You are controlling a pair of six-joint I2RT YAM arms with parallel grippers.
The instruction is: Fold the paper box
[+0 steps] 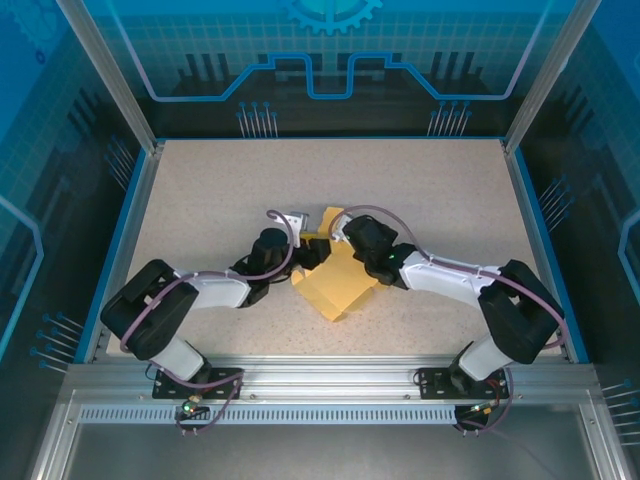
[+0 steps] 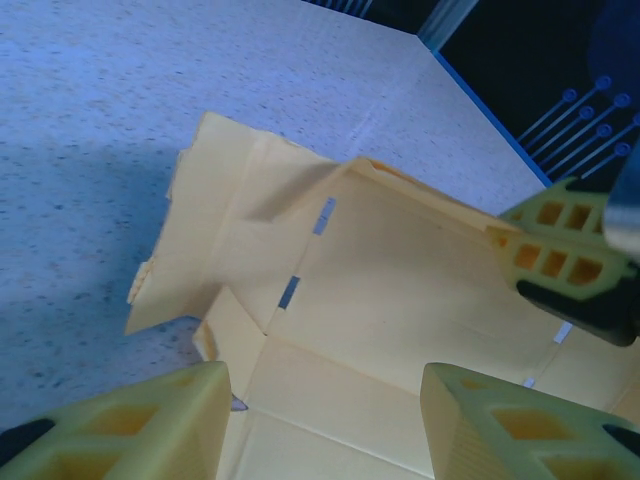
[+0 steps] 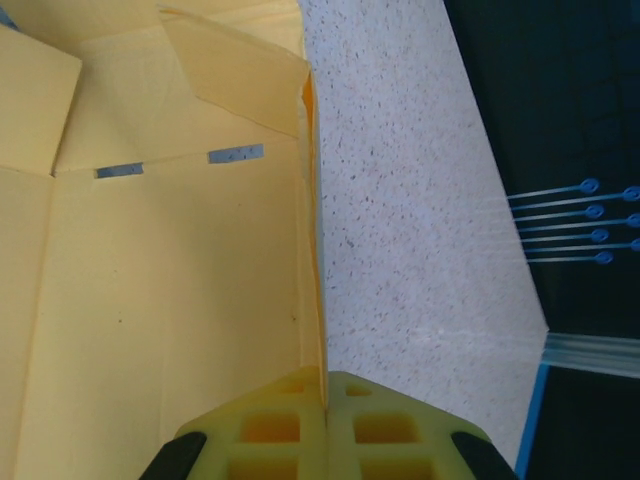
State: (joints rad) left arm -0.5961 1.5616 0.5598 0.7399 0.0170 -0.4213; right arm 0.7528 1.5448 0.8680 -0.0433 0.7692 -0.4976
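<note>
- Speckled beige table top [image 1: 200,190], blue-edged. The left arm [image 1: 210,290] lies across its near left part, reaching toward the centre.
- Left gripper [image 2: 325,385]: yellow lattice fingers [image 2: 150,425] spread apart and released. Nothing is pinched between them. It is poised at the left side of the box, over a flat card panel.
- Paper box [image 1: 335,285]: pale yellow thin card, partly folded with flaps splayed. It rests on the table centre between the two grippers. Small grey marks sit along its creases.
- Right gripper [image 3: 325,385]: yellow fingers clenched together on the upright side wall of the paper box, with the card edge pinched between them.
- Right arm [image 1: 450,275]: comes in from the near right, bent toward the centre.
</note>
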